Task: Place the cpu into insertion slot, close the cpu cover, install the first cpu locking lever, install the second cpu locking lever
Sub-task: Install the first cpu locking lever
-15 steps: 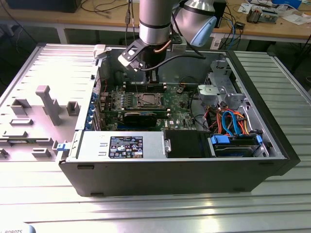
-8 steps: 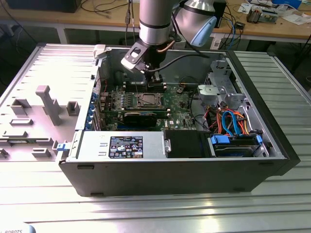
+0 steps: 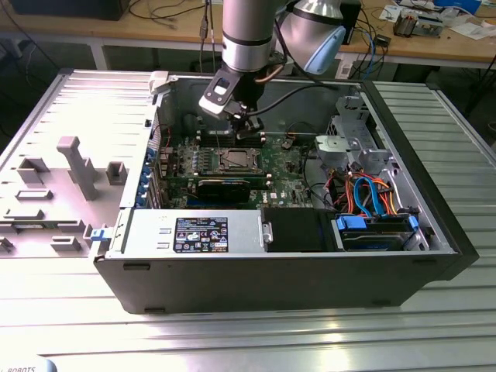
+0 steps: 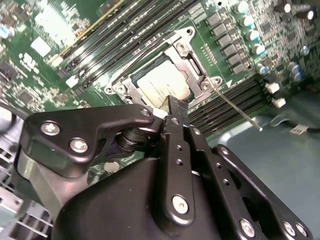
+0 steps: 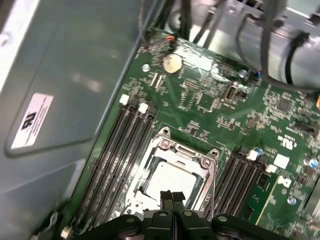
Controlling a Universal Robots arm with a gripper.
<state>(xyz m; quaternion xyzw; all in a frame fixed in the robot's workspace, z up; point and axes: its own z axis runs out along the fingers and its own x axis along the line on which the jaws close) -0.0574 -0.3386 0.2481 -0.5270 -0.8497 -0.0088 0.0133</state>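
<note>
Exterior view: the gripper [image 3: 246,126] hangs over the slot [image 3: 235,160]. Second wrist view: the cpu [image 4: 164,84] lies under the lowered cover [image 4: 194,64], and one lever [image 4: 239,111] juts loose. First wrist view: fingers [image 5: 167,197] are pinched together, empty. The lever probably needs steady downward pressure, then tucking under its hook.

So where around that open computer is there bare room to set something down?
The ribbed table is bare in front of the case and beyond the grey blocks at the exterior view's left. Inside it is crowded: the gripper hangs over the insertion slot, and cables fill the corner at the exterior view's right.
</note>
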